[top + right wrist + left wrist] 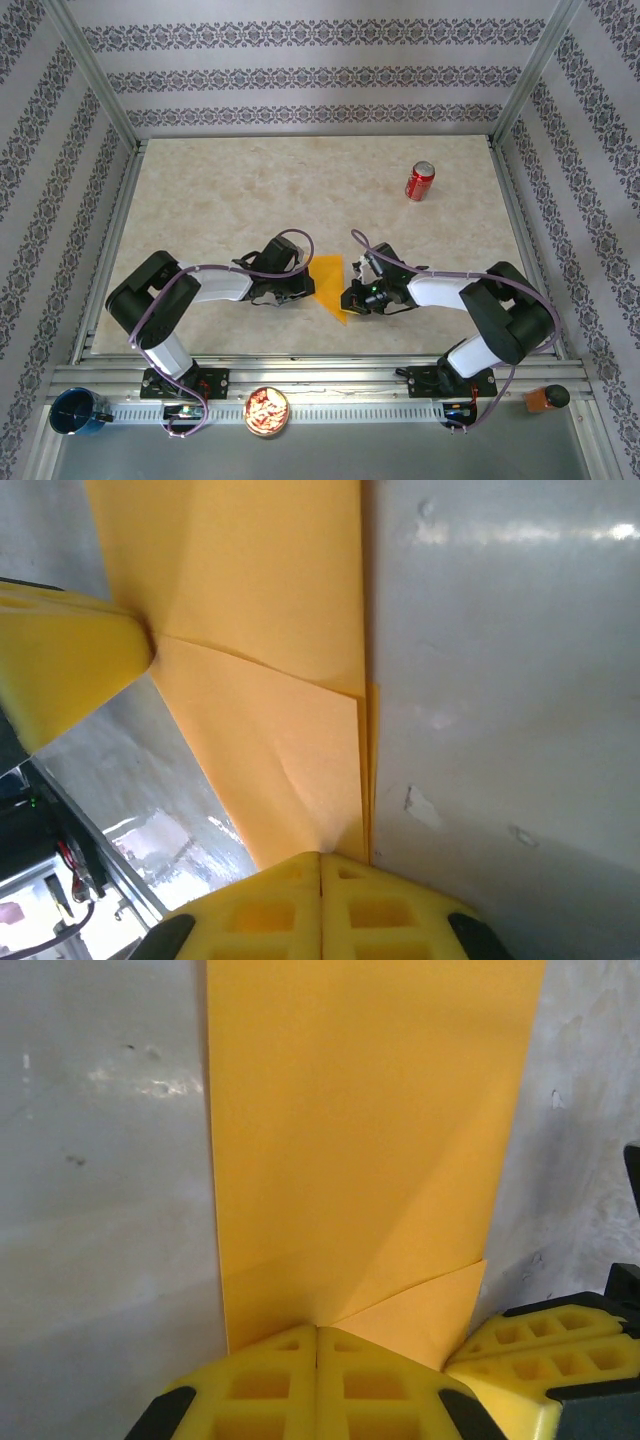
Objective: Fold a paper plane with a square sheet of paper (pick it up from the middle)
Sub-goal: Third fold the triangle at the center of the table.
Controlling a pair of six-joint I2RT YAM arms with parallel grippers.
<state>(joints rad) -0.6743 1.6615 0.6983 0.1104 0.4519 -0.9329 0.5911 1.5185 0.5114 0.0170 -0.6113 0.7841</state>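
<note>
- We are working mid-fold: the square sheet of paper (pixel 330 282) is lying on the worktop (pixel 300 190), one corner flap already creased.
- Our left gripper (pixel 317 1375) and right gripper (pixel 320 900) are pressing on it, jaws closed.
- We are judging most folds undone.

Beige marbled table (pixel 250 190), boxed in by grey damask-striped walls (pixel 300 75) and aluminium corner posts (pixel 95 75); soft, even light.

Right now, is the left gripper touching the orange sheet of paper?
Touching. Left wrist view: the left gripper, fingers shut, covers the near edge of the paper, no gap.
</note>
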